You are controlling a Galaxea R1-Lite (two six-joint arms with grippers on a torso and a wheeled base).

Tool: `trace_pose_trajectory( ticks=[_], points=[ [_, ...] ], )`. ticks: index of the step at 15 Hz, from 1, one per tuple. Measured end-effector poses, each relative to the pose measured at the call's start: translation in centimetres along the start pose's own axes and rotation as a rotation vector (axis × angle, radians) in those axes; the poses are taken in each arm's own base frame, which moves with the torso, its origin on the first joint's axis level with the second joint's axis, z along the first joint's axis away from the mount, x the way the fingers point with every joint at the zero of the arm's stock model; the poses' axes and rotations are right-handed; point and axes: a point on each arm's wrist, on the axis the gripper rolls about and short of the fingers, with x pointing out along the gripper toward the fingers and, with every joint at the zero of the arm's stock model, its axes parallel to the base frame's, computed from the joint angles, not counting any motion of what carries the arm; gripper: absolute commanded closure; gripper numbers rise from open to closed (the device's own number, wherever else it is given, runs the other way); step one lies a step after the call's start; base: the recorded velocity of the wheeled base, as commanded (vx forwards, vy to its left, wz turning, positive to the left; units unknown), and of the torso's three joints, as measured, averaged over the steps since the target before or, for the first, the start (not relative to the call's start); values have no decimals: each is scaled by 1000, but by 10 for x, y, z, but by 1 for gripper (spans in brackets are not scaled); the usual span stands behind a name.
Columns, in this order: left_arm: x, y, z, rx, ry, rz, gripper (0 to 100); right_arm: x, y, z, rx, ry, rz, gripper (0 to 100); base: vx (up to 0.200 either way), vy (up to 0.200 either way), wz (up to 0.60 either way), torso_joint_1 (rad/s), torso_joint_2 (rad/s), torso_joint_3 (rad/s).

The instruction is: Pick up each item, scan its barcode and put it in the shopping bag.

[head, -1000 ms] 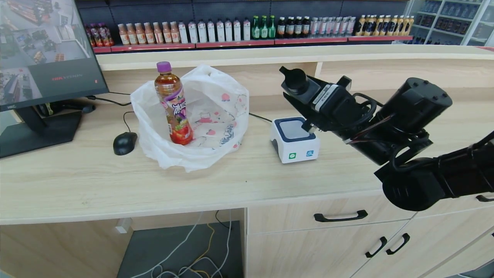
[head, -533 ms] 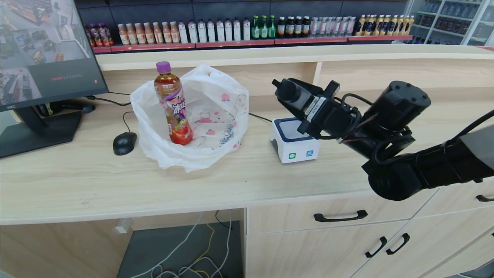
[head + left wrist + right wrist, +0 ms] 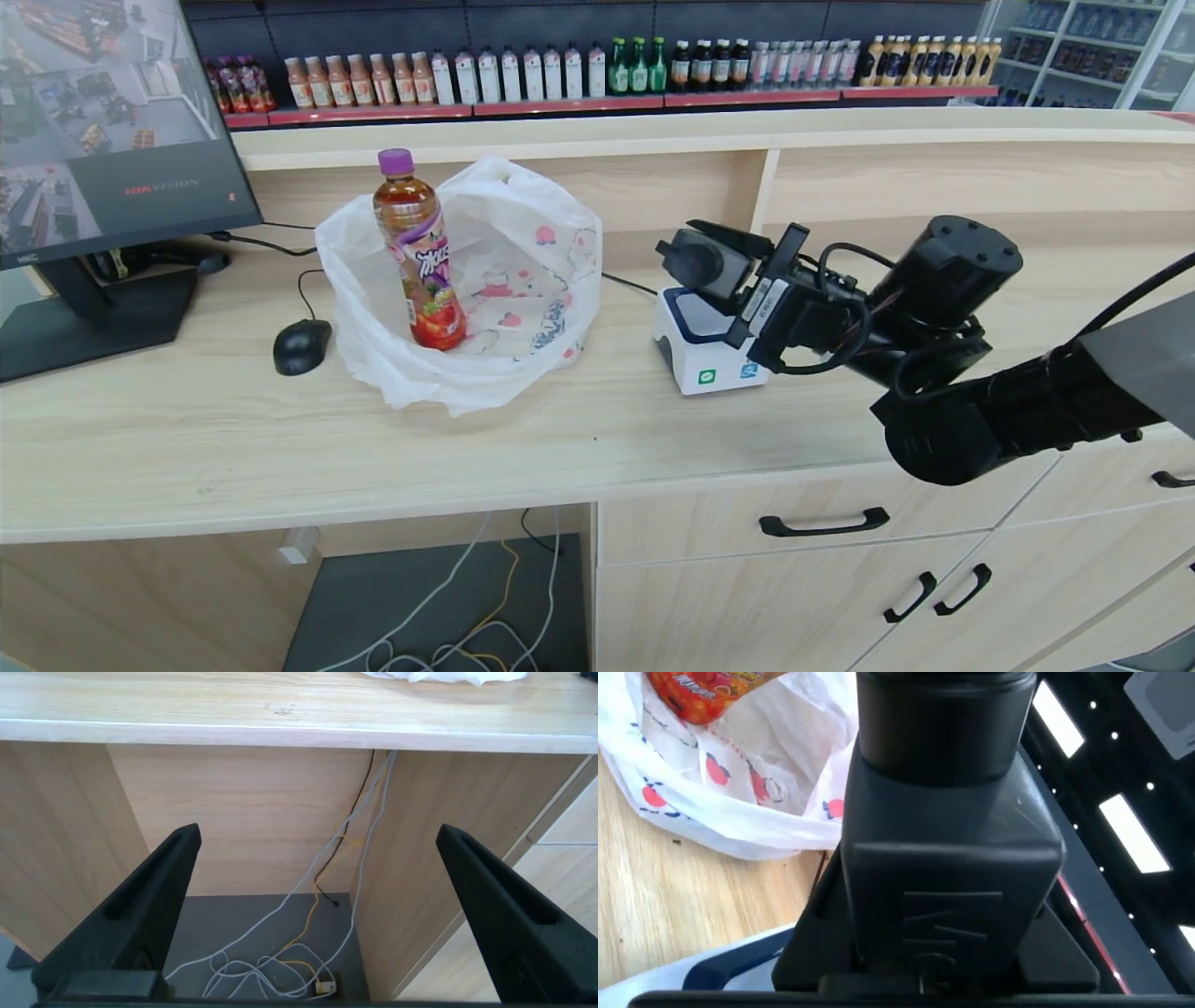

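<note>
Light wood checkout counter [image 3: 233,439], drink shelves [image 3: 560,105] far behind. Right gripper [image 3: 721,254] clamps black square bottle [image 3: 689,261] over white-blue scanner box [image 3: 709,373]. Left gripper [image 3: 318,835] spread wide, below counter. White plastic shopping bag [image 3: 551,233] left of scanner.

Counter [image 3: 233,439] with shopping bag [image 3: 523,308], scanner [image 3: 709,375], mouse [image 3: 302,345], monitor [image 3: 103,121]

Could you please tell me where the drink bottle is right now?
In the head view, the bottle stands inside the white shopping bag, left of centre on the counter, between the mouse and the scanner.
</note>
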Motion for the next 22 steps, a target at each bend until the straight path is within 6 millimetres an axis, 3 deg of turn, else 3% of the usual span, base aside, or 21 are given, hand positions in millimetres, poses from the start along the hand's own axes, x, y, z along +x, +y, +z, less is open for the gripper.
trace_pose_trajectory(
  ticks=[13, 22],
  points=[
    [0, 0, 0, 0, 0, 0, 0, -10, 29, -21, 20, 17, 16, 100, 0, 0, 0, 0, 0, 0],
    [0, 0, 0, 0, 0, 0, 0, -14, 37, -22, 33, 21, 22, 100, 0, 0, 0, 0, 0, 0]
  ],
)
